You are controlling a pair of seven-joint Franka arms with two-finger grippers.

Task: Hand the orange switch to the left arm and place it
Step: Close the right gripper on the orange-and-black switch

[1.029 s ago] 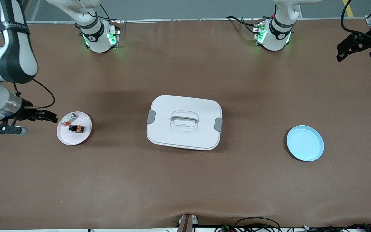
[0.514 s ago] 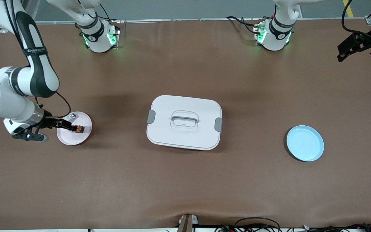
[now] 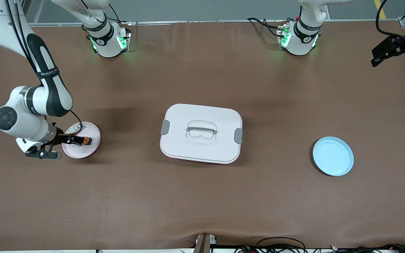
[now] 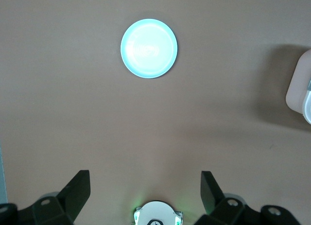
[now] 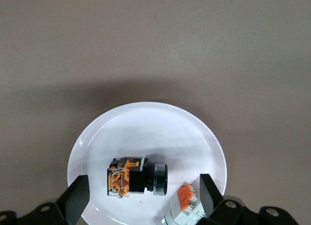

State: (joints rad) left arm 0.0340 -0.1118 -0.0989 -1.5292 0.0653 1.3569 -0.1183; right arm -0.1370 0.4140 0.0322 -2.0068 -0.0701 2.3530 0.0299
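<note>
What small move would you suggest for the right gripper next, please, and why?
Probably lower the right gripper straight down. It is open over the white plate, the orange switch lies between its fingers, ungrasped. The left gripper waits, open, above the table.

A white plate (image 3: 91, 147) lies on the brown table (image 3: 202, 196) toward the right arm's end. On the plate rests a white-grey component (image 5: 187, 205) with an orange mark. A blue plate (image 3: 333, 156) lies toward the left arm's end. Cables (image 3: 280, 246) run along the table edge at 6 o'clock.
</note>
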